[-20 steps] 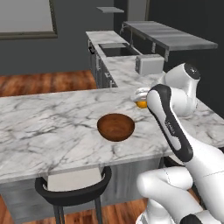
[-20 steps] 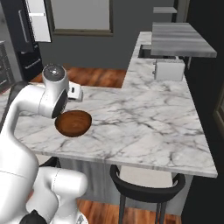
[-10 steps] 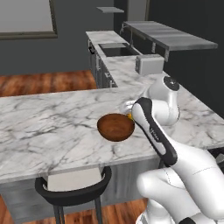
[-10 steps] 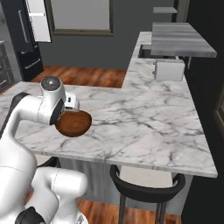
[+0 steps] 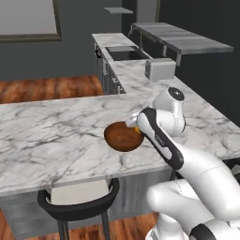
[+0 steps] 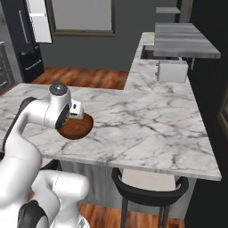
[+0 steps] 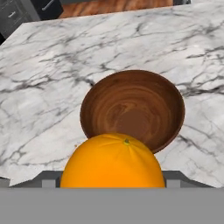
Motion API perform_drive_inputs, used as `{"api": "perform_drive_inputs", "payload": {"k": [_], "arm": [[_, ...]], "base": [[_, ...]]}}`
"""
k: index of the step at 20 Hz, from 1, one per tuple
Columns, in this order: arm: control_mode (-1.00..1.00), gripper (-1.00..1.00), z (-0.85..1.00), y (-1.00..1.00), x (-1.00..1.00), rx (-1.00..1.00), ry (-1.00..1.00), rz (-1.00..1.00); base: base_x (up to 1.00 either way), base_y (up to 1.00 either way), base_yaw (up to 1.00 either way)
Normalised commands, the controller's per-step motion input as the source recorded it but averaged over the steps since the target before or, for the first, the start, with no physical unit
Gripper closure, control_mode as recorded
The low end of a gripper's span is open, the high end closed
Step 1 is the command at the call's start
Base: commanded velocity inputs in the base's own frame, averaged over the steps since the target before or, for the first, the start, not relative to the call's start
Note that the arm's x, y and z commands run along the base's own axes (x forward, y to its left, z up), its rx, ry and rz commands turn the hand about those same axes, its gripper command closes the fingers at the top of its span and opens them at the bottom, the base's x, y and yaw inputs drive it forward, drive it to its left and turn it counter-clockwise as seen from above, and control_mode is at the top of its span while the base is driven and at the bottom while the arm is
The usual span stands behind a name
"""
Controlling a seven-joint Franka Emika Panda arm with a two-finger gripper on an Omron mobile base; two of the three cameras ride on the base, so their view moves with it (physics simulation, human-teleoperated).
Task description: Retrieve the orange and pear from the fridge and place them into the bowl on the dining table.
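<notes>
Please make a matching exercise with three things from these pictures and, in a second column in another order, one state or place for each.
1. orange
2. bowl
3. dining table

a. white marble with grey veins
b. between the fingers of the gripper, above the table
c. stands empty on the marble

Pairs: 1-b, 2-c, 3-a
</notes>
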Motion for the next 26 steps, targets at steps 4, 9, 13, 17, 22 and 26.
{"api": "perform_drive_inputs", "payload": {"k": [4,9,13,17,22,26], "arm": [[-1.0,1.0,-0.27,0.0,0.42,0.0,0.01,0.0],[-1.0,1.0,-0.33,0.0,0.42,-0.01,0.0,0.0],[-1.0,1.0,-0.41,0.07,0.36,-0.03,0.0,0.0],[-1.0,1.0,-0.35,0.14,0.37,-0.02,0.0,0.0],[-1.0,1.0,-0.26,0.13,0.38,-0.01,0.01,0.0],[-1.0,1.0,-0.32,0.0,0.37,0.0,0.06,0.0]], "base": [[0.0,0.0,0.0],[0.0,0.0,0.0],[0.0,0.0,0.0],[0.0,0.0,0.0],[0.0,0.0,0.0],[0.0,0.0,0.0]]}}
